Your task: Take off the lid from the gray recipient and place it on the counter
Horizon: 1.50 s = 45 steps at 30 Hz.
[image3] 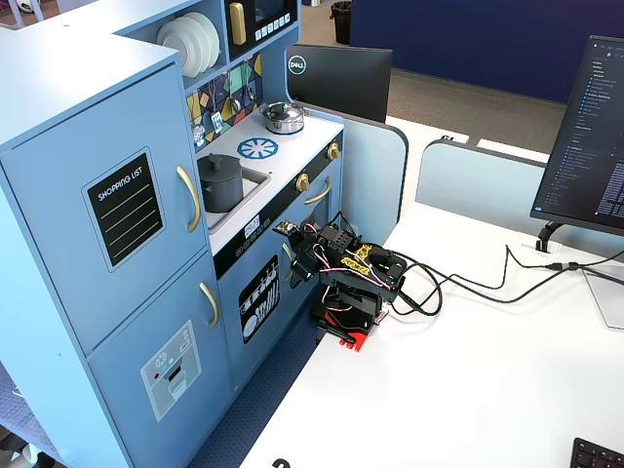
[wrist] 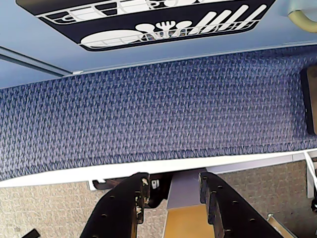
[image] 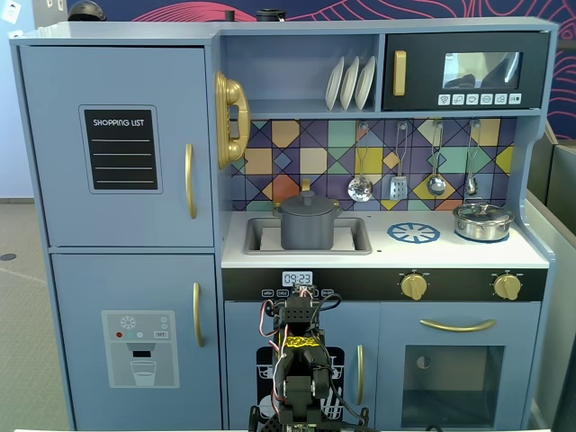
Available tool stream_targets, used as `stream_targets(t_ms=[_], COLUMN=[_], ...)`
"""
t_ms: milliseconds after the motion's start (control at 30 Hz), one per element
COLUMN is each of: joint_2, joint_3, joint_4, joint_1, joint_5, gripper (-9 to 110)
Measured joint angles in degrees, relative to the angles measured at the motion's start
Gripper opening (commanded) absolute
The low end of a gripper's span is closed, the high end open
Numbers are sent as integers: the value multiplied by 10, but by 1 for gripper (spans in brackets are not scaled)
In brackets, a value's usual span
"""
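**Inspector A:** Gray recipient (image: 310,228) standing upright in the recessed sink (image: 256,236), left part of the counter (image: 387,256) in a fixed view. Lid (image: 309,203) seated flat on the pot's rim, knob up. Same arrangement confirmed in a fixed view from the side: pot (image3: 220,185), lid (image3: 216,163).

**Inspector B:** Noted. Rest of the counter?

**Inspector A:** Blue printed burner (image: 413,233) just right of the sink; shiny steel pot (image: 483,221) with own lid near the right edge. Well apart from the gray pot.

**Inspector B:** Arm position?

**Inspector A:** Folded low at the table edge in front of the lower cabinet doors, base (image3: 343,304) on the white table (image3: 468,390), below counter level and well clear of the pot.

**Inspector B:** Tool state?

**Inspector A:** Gripper (wrist: 171,191) seen in the wrist view: jaws parted to a moderate gap, nothing between them. Left finger (wrist: 134,194) and right finger (wrist: 208,196) pointing toward blue carpet (wrist: 158,109) and the dishwasher door print (wrist: 148,25).
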Motion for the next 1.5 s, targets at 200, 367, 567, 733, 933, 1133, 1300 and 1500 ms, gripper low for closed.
stream_targets(t_ms=[200,367,567,733,933,1133,1300,1500], joint_2=[0,0,-7,-75,-151,-188,-233,-317], joint_3=[0,0,-17,-166,-382,-457,-474,-510], joint_4=[1,1,-11,-83,-152,-301,-417,-491], joint_1=[47,46,51,51,39,39,39,44], joint_5=[-15,-16,-15,-19,-42,-82,-91,-85], gripper=[0,0,0,0,0,0,3,12])
